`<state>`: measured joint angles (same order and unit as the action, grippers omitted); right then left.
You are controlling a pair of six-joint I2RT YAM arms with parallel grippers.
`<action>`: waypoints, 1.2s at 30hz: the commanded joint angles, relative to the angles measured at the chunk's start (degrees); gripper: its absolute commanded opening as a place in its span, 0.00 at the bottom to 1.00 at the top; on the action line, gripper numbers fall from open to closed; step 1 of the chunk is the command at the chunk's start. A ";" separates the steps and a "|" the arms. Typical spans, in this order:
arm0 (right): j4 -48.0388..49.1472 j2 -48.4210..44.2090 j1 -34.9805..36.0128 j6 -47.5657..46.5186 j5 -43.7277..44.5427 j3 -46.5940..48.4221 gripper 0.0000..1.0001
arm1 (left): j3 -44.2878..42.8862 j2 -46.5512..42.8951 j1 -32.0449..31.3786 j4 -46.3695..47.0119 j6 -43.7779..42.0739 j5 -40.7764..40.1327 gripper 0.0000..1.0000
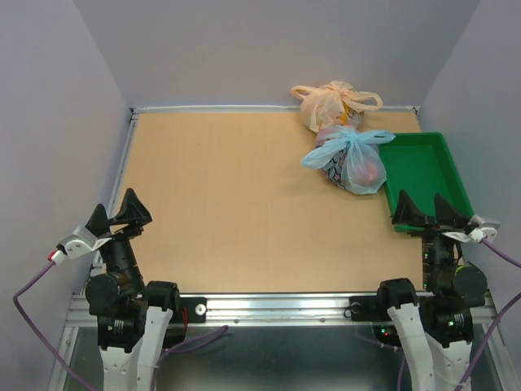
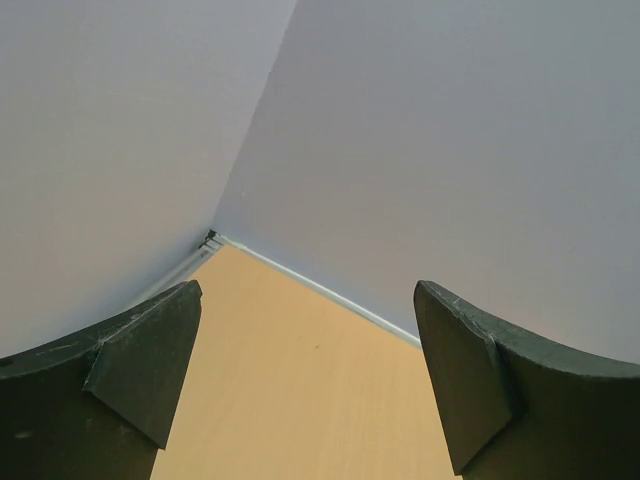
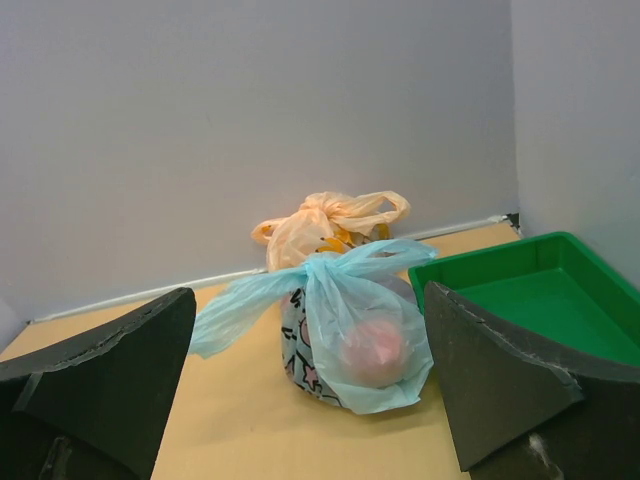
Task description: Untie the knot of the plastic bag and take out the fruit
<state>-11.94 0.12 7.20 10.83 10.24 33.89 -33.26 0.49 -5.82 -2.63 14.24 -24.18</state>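
The light blue plastic bag (image 1: 354, 163) sits tied at the table's far right, with its knot (image 1: 352, 141) on top. It also shows in the right wrist view (image 3: 355, 335), where its knot (image 3: 318, 266) spreads two loops and a pink-red round fruit (image 3: 372, 350) shows through the plastic. Other fruit is hidden. My left gripper (image 1: 120, 218) is open and empty at the near left, far from the bag; the left wrist view (image 2: 308, 385) shows only table and walls. My right gripper (image 1: 430, 213) is open and empty, near the bag's front right, and shows in its own wrist view (image 3: 310, 390).
A peach-orange tied bag (image 1: 330, 103) lies just behind the blue one, touching it, and shows in the right wrist view (image 3: 325, 228). A green tray (image 1: 423, 175) stands right of the bags, by my right gripper. Grey walls enclose the table on three sides.
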 commanded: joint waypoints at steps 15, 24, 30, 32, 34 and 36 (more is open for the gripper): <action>2.98 4.44 0.27 9.02 9.98 -1.64 1.00 | 2.76 -11.74 0.29 3.60 3.67 -4.64 0.98; -0.97 33.68 0.36 16.67 5.24 9.95 1.00 | 3.90 -6.83 0.20 0.09 10.02 1.24 0.97; -1.06 61.37 0.27 15.63 0.58 22.85 1.00 | 5.22 -2.44 -0.06 2.02 8.88 6.43 0.97; -1.06 69.44 0.36 15.54 -1.09 25.77 1.00 | 4.96 0.54 -0.06 1.84 8.53 7.04 0.97; -0.19 73.16 0.27 15.28 -0.84 28.32 0.98 | 4.60 2.22 -0.06 1.32 8.35 7.40 0.97; 0.34 77.90 0.36 14.40 -0.57 29.56 0.97 | 4.34 4.15 -0.06 0.61 8.26 8.01 0.97</action>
<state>-12.88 74.15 7.25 26.35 10.90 58.41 -28.75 1.41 -5.89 -3.51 23.07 -18.65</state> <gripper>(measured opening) 0.981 0.974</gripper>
